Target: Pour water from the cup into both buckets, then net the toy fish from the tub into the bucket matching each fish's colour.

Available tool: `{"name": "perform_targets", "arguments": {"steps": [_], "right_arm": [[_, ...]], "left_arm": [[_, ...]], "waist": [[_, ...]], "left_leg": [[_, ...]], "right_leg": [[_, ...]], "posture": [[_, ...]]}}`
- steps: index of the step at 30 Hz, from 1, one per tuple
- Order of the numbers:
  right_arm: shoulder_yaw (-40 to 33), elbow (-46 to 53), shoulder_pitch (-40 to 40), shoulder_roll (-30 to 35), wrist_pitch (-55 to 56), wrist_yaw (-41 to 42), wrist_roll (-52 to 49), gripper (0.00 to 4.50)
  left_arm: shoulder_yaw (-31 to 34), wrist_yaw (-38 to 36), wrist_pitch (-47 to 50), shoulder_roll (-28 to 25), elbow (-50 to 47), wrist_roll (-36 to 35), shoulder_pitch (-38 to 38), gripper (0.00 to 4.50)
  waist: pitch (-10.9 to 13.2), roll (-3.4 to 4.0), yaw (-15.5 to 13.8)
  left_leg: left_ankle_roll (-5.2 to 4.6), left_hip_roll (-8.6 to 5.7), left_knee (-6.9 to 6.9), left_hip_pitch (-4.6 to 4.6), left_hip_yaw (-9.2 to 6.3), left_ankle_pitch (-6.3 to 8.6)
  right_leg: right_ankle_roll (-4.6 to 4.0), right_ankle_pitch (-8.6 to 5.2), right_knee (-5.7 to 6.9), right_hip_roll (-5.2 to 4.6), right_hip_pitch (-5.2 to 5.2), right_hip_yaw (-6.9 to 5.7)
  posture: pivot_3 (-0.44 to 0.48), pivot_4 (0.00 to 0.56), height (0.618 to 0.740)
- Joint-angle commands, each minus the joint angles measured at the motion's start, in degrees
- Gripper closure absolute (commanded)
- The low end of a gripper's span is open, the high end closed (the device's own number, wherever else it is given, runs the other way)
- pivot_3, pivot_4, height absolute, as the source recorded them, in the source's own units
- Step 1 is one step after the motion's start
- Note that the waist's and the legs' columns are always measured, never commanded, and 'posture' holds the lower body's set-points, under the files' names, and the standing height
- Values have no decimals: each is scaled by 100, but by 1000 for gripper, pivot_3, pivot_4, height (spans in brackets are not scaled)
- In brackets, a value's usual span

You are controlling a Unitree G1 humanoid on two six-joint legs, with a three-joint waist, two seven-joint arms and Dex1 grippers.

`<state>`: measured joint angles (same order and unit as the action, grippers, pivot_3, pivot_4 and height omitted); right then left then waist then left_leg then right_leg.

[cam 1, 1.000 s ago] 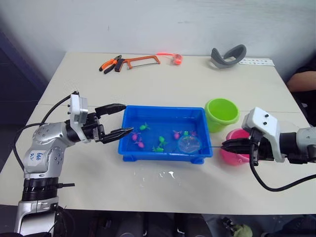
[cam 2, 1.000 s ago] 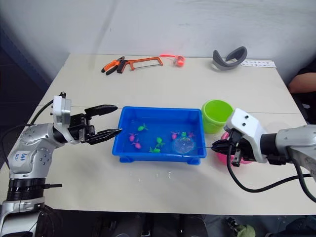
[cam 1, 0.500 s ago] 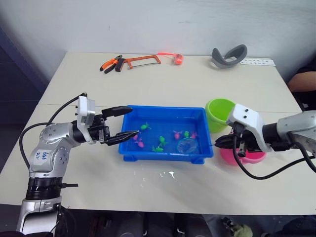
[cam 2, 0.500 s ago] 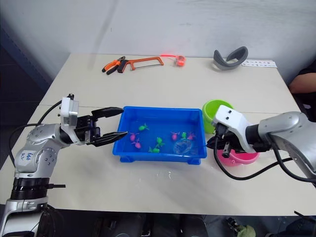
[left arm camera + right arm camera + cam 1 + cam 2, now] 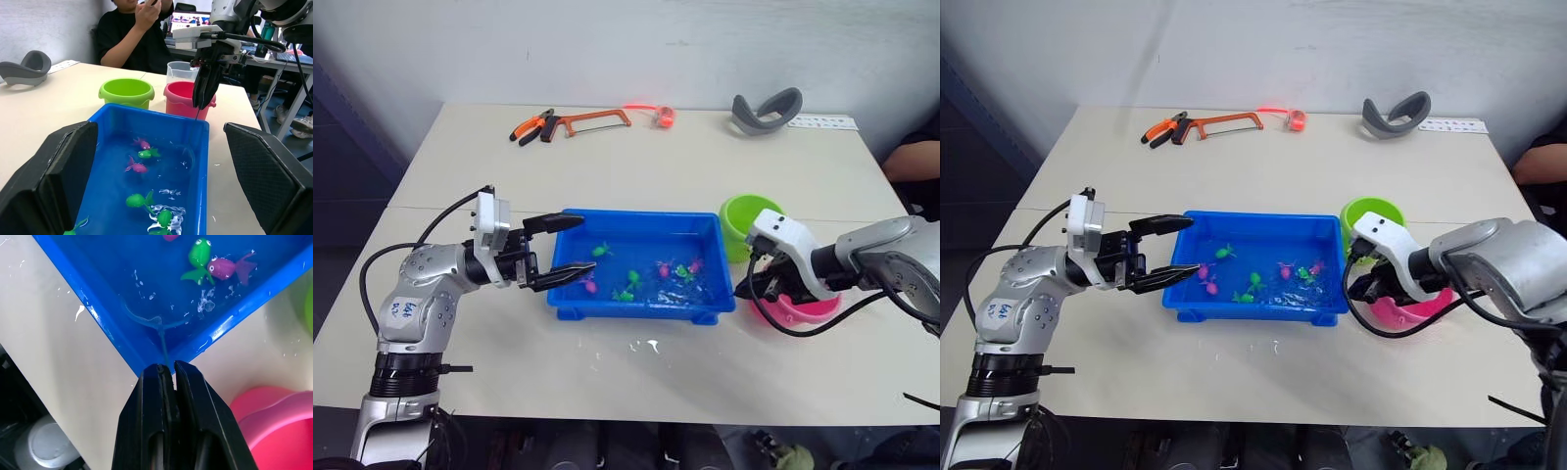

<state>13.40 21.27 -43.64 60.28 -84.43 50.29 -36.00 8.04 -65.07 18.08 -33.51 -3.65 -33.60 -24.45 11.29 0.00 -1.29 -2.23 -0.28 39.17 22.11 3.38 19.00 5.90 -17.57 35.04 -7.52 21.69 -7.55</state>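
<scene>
The blue tub (image 5: 636, 213) sits mid-table and holds water with green fish (image 5: 600, 251) and pink fish (image 5: 590, 286). My left gripper (image 5: 563, 250) is open at the tub's left end, one finger over the rim, nothing between the fingers. My right gripper (image 5: 744, 289) is shut on the net's thin handle (image 5: 164, 347) just outside the tub's near right corner. The hoop (image 5: 142, 320) lies under water near a green fish (image 5: 198, 252) and a pink fish (image 5: 225, 267). The green bucket (image 5: 751, 220) and pink bucket (image 5: 798, 308) stand right of the tub. The clear cup (image 5: 178, 72) stands behind them.
Orange pliers (image 5: 530, 126), a hacksaw (image 5: 592, 120) and a grey headset (image 5: 766, 110) lie along the table's far side. Water drops (image 5: 646, 345) spot the table in front of the tub. A person (image 5: 139, 29) sits beyond the right end of the table.
My right gripper has moved left to the tub's near right corner, carrying the net, whose hoop now lies lower in the water. My left gripper has edged right over the tub's left rim.
</scene>
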Motion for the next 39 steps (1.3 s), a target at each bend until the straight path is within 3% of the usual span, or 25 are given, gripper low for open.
{"name": "perform_targets", "arguments": {"steps": [1,17,28,39], "right_arm": [[-368,269,-90,-95,-326,-342,-13,4500],[-605,718,133,-1015,-221,-1700,413,4500],[-200,683,415,-854,570,-1894,843,4500],[-504,543,616,-1246,1113,-2035,1018,4500]], "left_arm": [[20,-18,-102,29,-87,-74,-38,21],[17,31,-85,44,-73,-41,-108,21],[19,90,-95,51,-87,-40,-91,21],[42,132,-80,30,-114,-52,-49,21]], "waist": [[0,0,-3],[0,0,-2],[0,0,5],[0,0,7]], "left_leg": [[0,0,0,0,0,0],[1,-2,0,2,3,-1],[1,-3,0,2,4,-1],[1,-2,0,2,3,-1]], "right_leg": [[0,0,0,0,0,0],[0,0,5,11,5,0],[0,0,4,16,5,0],[0,0,5,17,5,0]], "posture": [[0,150,740],[0,150,740],[0,150,740],[0,150,740]]}}
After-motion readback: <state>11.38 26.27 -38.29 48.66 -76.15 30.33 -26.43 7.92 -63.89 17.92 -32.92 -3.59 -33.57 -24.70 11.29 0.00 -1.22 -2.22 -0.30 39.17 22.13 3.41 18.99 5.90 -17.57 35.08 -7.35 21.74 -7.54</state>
